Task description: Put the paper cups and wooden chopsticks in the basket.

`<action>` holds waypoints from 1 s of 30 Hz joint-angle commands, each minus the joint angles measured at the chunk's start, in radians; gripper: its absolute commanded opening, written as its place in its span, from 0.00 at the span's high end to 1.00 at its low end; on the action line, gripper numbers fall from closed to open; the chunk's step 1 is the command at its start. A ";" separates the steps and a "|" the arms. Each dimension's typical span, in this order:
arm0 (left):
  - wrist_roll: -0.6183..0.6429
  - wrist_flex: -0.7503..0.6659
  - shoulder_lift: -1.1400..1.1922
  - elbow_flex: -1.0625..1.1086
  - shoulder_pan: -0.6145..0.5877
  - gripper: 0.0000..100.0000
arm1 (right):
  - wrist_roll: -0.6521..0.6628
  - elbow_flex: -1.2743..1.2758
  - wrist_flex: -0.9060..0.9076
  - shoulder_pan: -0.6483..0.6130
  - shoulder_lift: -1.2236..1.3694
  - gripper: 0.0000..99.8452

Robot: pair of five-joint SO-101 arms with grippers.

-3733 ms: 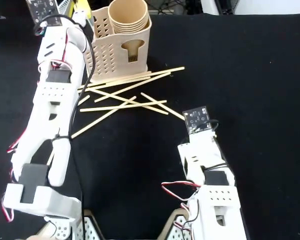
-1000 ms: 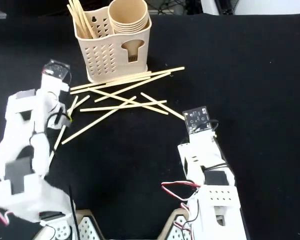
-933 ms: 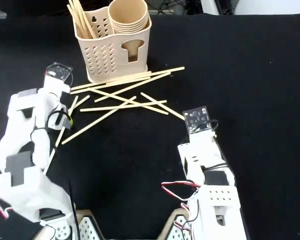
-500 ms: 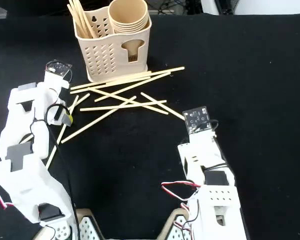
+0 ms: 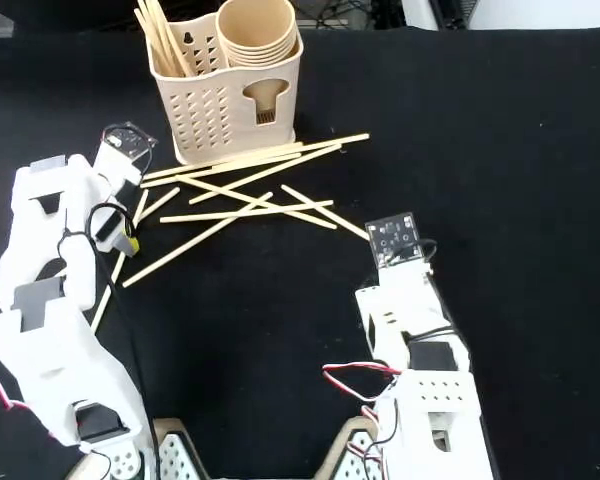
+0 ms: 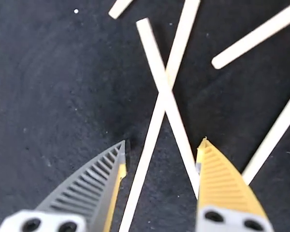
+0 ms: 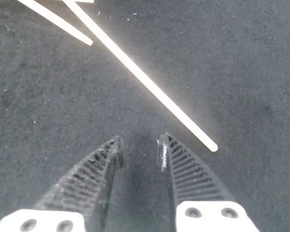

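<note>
The basket (image 5: 230, 100) stands at the back of the table with stacked paper cups (image 5: 257, 35) in one compartment and several wooden chopsticks (image 5: 158, 35) in the other. More chopsticks (image 5: 250, 190) lie scattered on the black cloth in front of it. My left gripper (image 6: 163, 144) is open low over the left end of the scatter, with two crossed chopsticks (image 6: 160, 72) between its fingers. From above, the left gripper (image 5: 123, 225) sits left of the pile. My right gripper (image 7: 140, 140) is open and holds nothing; one chopstick (image 7: 140, 79) lies just ahead of it.
The right arm (image 5: 410, 310) stands at the front centre, its wrist board over the near end of a chopstick. The left arm (image 5: 40, 290) runs along the left side. Bare black cloth (image 5: 500, 200) stretches to the right.
The left arm left the basket, where chopsticks now stand, and came down at the left of the pile. In the last second its wrist turned slightly. The right arm kept still.
</note>
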 commanded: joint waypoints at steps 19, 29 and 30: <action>-0.112 0.315 0.259 -0.354 -0.048 0.84 | 0.002 -0.002 -0.018 -0.008 -0.012 0.86; -0.109 0.382 0.261 -0.363 -0.030 0.96 | 0.002 -0.002 -0.018 -0.008 -0.012 0.86; -0.107 0.382 0.261 -0.363 -0.030 0.97 | 0.002 -0.002 -0.018 -0.008 -0.012 0.86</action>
